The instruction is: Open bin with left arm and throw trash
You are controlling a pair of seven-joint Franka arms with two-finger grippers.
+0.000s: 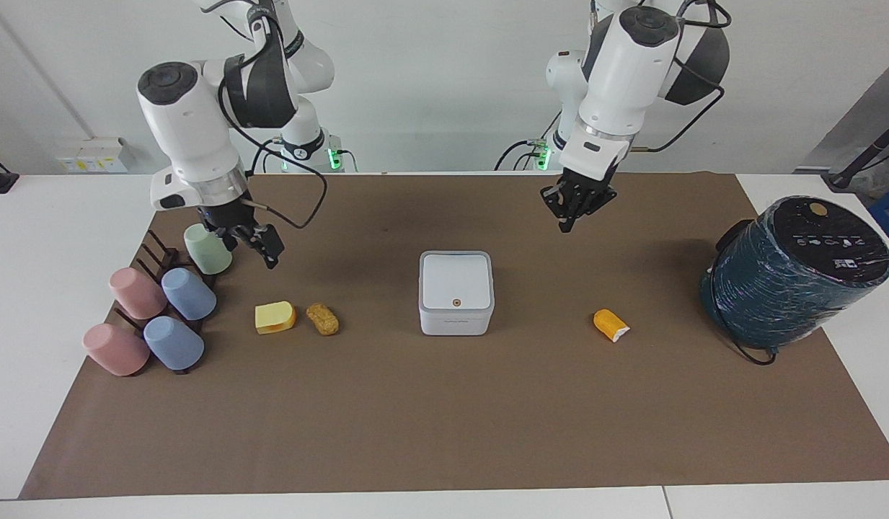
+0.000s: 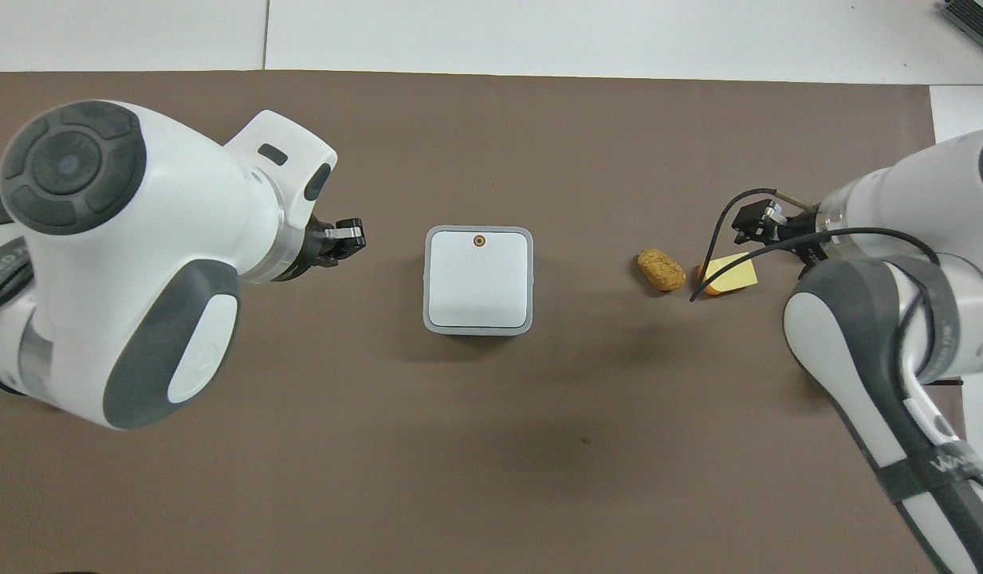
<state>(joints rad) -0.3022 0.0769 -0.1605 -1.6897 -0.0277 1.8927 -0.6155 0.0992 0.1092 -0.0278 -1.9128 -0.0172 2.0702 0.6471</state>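
The white bin (image 1: 456,292) (image 2: 478,279) stands mid-mat, its grey-rimmed lid down and its round button (image 1: 456,302) on the side away from the robots. My left gripper (image 1: 564,225) (image 2: 352,237) hangs shut and empty over the mat beside the bin, toward the left arm's end. An orange piece of trash (image 1: 611,324) lies below it; the left arm hides it from overhead. My right gripper (image 1: 251,244) (image 2: 752,222) hovers open next to the green cup, over the yellow wedge (image 1: 275,316) (image 2: 734,273). A tan oblong (image 1: 322,318) (image 2: 661,269) lies beside the wedge.
A dark rack of several pastel cups (image 1: 163,303) stands at the right arm's end of the brown mat (image 1: 444,418). A big dark-teal cylinder (image 1: 794,270) sits at the left arm's end. Both arms block much of the overhead view.
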